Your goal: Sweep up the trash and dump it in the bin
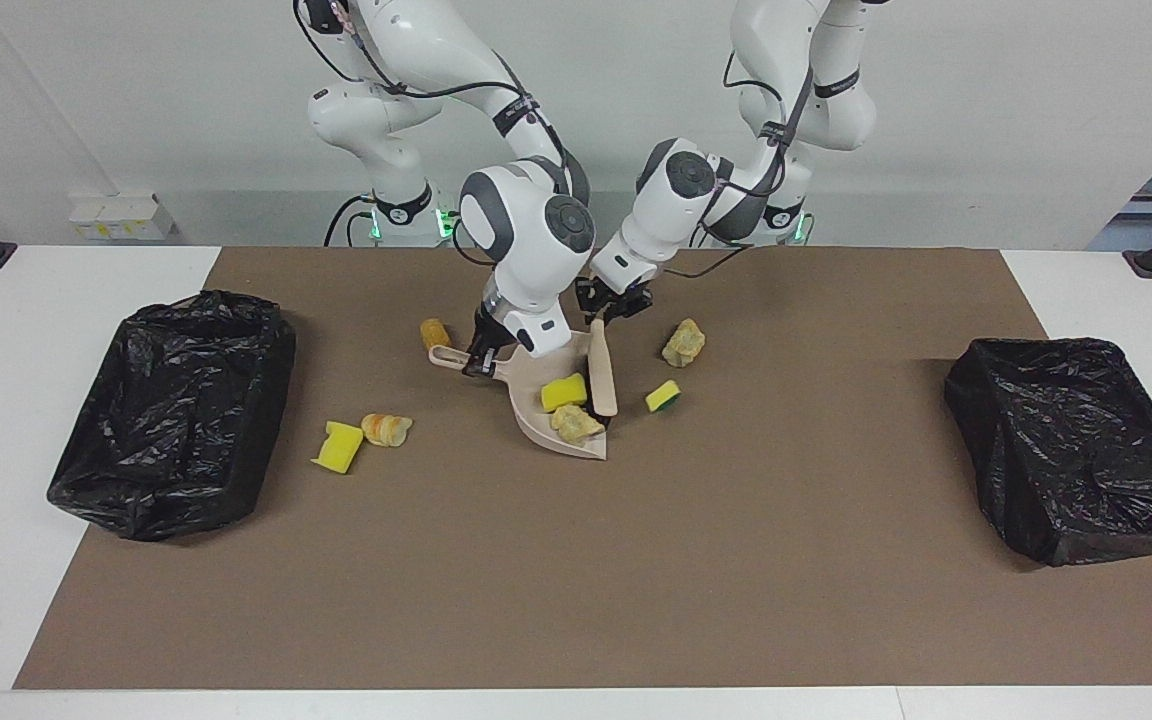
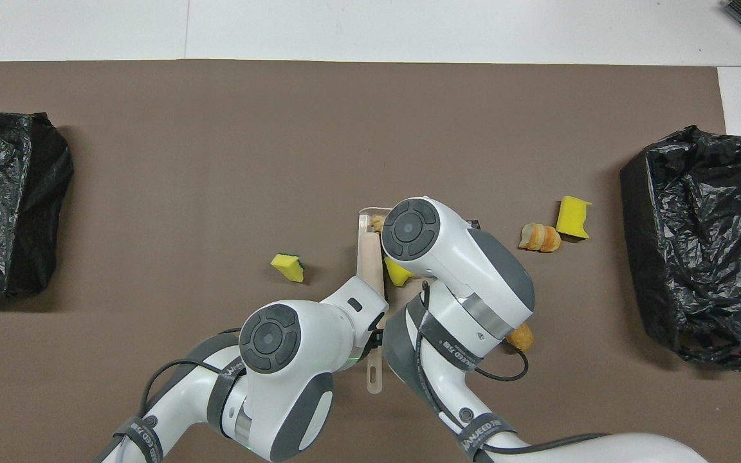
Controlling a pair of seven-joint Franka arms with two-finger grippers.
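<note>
My right gripper (image 1: 479, 362) is shut on the handle of the beige dustpan (image 1: 526, 385), which rests on the brown mat. My left gripper (image 1: 604, 312) is shut on the brush (image 1: 602, 380) handle, and the brush head lies at the pan's mouth. Inside the pan sit a yellow sponge chunk (image 1: 563, 391) and a bread-like lump (image 1: 574, 425). Other trash is on the mat: a sponge piece (image 1: 663, 397) and a lump (image 1: 684, 343) toward the left arm's end, an orange nugget (image 1: 434, 332) by the pan handle, plus a sponge (image 1: 338, 446) and a lump (image 1: 386, 429).
Two bins lined with black bags stand on the table. One bin (image 1: 176, 410) is at the right arm's end and the other bin (image 1: 1076, 445) is at the left arm's end. The brown mat (image 1: 576, 580) stretches between them.
</note>
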